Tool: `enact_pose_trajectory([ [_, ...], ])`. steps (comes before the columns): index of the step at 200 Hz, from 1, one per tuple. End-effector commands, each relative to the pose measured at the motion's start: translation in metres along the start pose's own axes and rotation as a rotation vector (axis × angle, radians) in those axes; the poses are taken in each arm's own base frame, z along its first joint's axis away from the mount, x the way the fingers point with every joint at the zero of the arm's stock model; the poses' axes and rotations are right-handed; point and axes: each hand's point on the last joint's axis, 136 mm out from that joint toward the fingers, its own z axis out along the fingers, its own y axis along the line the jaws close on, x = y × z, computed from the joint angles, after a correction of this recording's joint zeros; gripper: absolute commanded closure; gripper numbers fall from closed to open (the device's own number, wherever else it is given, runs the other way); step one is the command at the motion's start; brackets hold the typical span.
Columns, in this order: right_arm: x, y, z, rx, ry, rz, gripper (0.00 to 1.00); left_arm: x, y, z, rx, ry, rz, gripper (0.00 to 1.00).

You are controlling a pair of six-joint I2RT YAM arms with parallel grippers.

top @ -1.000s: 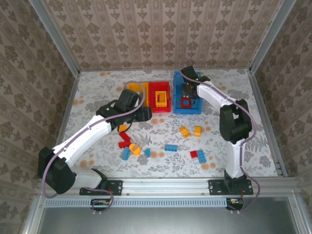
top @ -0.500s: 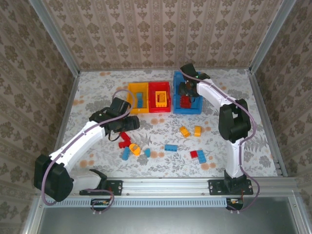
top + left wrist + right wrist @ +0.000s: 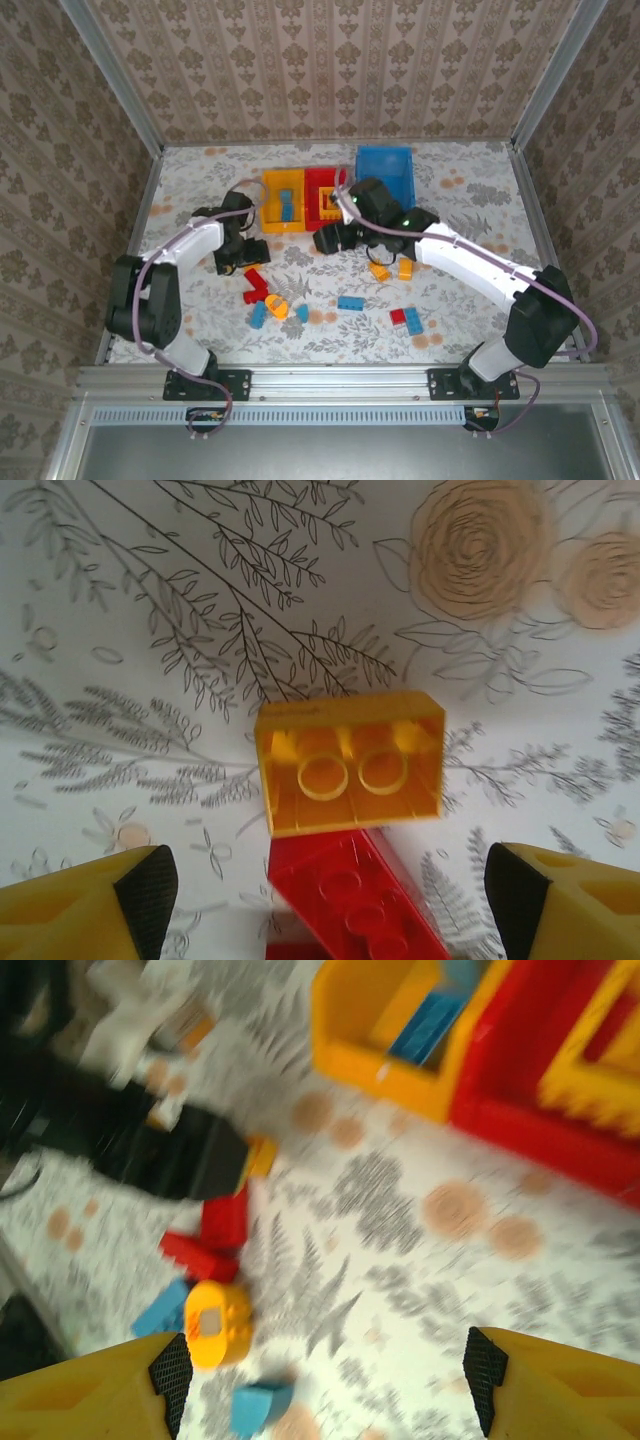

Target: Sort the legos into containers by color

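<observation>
Three bins stand in a row beyond both sets of fingers: a yellow bin [image 3: 283,176], a red bin [image 3: 325,174] touching it, and a larger blue bin [image 3: 398,168] just beside that. The left fingers [image 3: 240,258] are spread wide and hold nothing. In the left wrist view a yellow brick [image 3: 350,763] lies hollow side up just ahead of them, centred between the tips, with a red brick [image 3: 360,900] touching its near edge. The right fingers [image 3: 325,240] also stand apart and empty, hovering over the bench [image 3: 460,200] just short of the red bin. Ahead of them to the left, a blue brick [image 3: 425,1025] lies in the yellow bin; ahead to the right, a yellow frame [image 3: 600,1060] sits in the red bin. Near their left tip, in a blurred view, lies an orange rounded piece [image 3: 215,1320]. Two orange bricks [image 3: 378,270] rest on the bench behind the right fingers, under that arm.
</observation>
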Motion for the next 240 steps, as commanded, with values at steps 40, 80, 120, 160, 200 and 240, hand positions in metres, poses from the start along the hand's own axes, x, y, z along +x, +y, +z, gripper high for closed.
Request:
enact_pose_trajectory([
  [40, 0.028, 0.030, -0.002, -0.120, 0.049, 0.000, 0.25, -0.013, -0.003, 0.023, 0.021, 0.031, 0.049, 0.22],
  [80, 0.025, 0.028, -0.005, -0.104, 0.040, 0.001, 0.26, -0.019, -0.009, 0.016, 0.068, -0.030, 0.056, 0.53],
  [120, 0.020, 0.015, -0.028, -0.024, -0.058, -0.001, 0.28, -0.030, -0.030, -0.054, 0.117, -0.174, 0.110, 0.60],
  [160, 0.025, -0.016, -0.062, 0.102, -0.259, -0.004, 0.24, -0.056, -0.114, -0.107, 0.330, -0.259, 0.220, 0.61],
  [200, 0.048, -0.038, -0.070, 0.174, -0.215, -0.003, 0.23, -0.098, -0.194, -0.092, 0.364, -0.267, 0.335, 0.62],
  [240, 0.075, -0.047, -0.067, 0.205, -0.096, -0.034, 0.23, -0.136, -0.232, -0.058, 0.329, -0.263, 0.359, 0.63],
])
